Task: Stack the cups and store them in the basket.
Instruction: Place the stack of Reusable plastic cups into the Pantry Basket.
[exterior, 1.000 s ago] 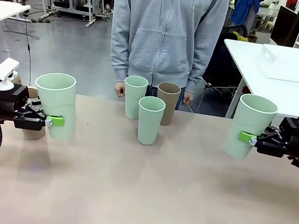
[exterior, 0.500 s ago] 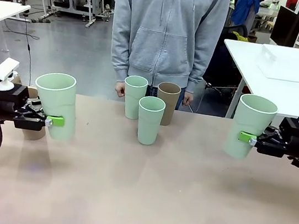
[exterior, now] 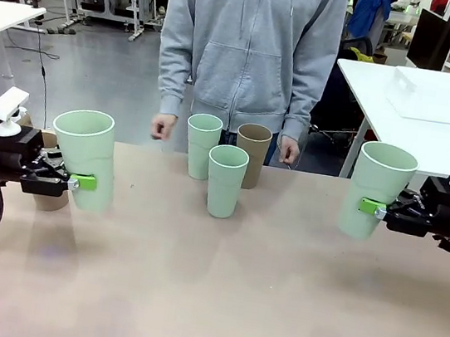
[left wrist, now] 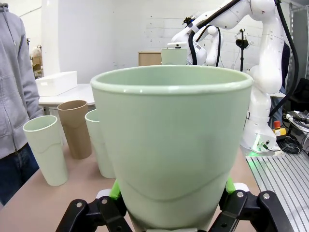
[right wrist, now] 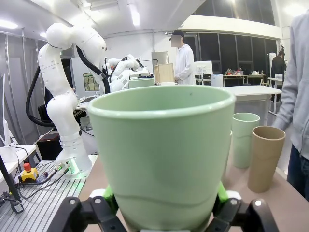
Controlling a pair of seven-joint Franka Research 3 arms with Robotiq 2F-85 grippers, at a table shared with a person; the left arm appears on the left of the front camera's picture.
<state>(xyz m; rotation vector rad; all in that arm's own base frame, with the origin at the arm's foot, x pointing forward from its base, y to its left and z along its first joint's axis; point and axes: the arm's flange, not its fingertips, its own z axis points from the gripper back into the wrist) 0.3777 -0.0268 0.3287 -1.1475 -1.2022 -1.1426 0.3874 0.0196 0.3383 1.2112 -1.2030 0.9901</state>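
Four cups [exterior: 226,181] on a tan tabletop [exterior: 208,292], white benches [exterior: 420,120] behind

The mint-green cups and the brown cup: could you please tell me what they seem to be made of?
Mint-green cups: probably matte plastic or bamboo-fibre composite; smooth walls, dull sheen, thick rounded rim. Brown cup: likely the same; same shape, flat unglossy surface.

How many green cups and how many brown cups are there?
Mint green cups: 4 (two held, by the left gripper and the right gripper)
Tan-brown cups: 2 (one half hidden behind the left gripper)
Total: 6
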